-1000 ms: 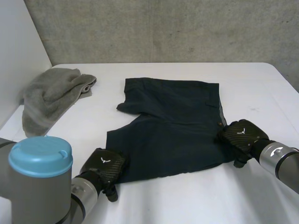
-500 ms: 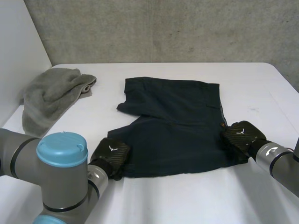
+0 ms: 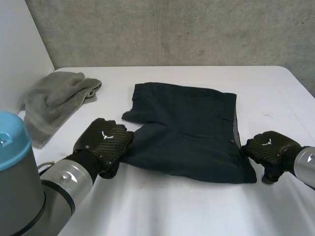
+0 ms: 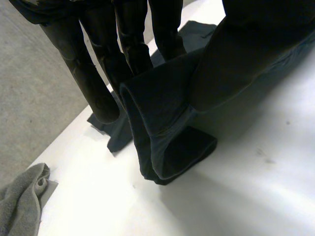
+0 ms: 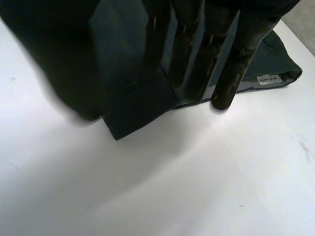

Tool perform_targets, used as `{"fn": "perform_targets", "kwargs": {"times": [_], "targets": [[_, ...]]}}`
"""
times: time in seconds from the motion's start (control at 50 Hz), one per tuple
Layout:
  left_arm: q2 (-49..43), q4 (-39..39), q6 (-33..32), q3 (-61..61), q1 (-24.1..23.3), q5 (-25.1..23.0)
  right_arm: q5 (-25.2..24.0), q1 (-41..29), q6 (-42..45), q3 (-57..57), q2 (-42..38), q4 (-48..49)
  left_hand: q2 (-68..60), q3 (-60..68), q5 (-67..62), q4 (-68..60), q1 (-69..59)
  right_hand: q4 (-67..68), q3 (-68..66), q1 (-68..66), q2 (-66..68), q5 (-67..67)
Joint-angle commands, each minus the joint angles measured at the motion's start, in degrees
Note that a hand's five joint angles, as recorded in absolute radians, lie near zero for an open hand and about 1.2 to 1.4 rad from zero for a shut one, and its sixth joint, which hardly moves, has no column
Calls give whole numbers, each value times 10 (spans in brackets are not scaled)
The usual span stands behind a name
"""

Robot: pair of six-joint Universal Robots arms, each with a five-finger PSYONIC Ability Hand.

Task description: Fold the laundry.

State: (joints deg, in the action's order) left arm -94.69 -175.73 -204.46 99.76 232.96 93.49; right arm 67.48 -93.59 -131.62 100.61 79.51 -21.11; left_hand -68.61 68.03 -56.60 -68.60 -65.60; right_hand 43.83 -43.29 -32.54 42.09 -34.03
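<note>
Dark navy shorts (image 3: 187, 132) lie spread on the middle of the white table (image 3: 172, 211). My left hand (image 3: 104, 142) is at the near left leg hem, shut on it. In the left wrist view its fingers (image 4: 98, 73) and thumb pinch a doubled fold of the shorts (image 4: 162, 128), raised a little off the table. My right hand (image 3: 268, 147) is at the near right corner by the waistband. In the right wrist view its fingers (image 5: 236, 64) lie over the shorts (image 5: 133, 108) with the thumb on the other side, and the cloth's corner hangs just above the table.
A crumpled grey towel (image 3: 54, 101) lies at the far left of the table, beyond my left hand; it also appears as the grey towel (image 4: 19, 206) in the left wrist view. A white label (image 5: 268, 79) sits on the shorts past my right fingertips. A concrete wall backs the table.
My left hand closed on the leg hem and carried it up off the table. My right hand shifted right and nearer, and the shorts' near edge pulled taut.
</note>
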Motion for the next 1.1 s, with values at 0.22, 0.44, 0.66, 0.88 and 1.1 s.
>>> {"fn": "perform_targets", "kwargs": {"times": [0.22,0.44,0.66,0.88,1.1], "targets": [[-102,-3,66,-120,6,3,-13,-2,-259,103,-6,178,-114,120,-134,-114,-144,-338,333,225,-321,340],[-114,-3,100,-163,7,2,4,-37,-304,105,-72,278,-114,120,-134,-114,-144,51,-57,-164,69,-49],[-110,4,99,-137,7,2,63,-39,-242,76,-19,276,-114,120,-134,-114,-144,362,-367,-475,379,-360],[-51,28,93,-99,21,-1,39,-24,-53,70,75,97,-114,120,-134,-114,-144,53,-59,-166,71,-51],[-87,22,95,-165,29,0,32,-34,-358,94,64,192,-114,120,-134,-114,-144,-338,333,225,-321,340]]}}
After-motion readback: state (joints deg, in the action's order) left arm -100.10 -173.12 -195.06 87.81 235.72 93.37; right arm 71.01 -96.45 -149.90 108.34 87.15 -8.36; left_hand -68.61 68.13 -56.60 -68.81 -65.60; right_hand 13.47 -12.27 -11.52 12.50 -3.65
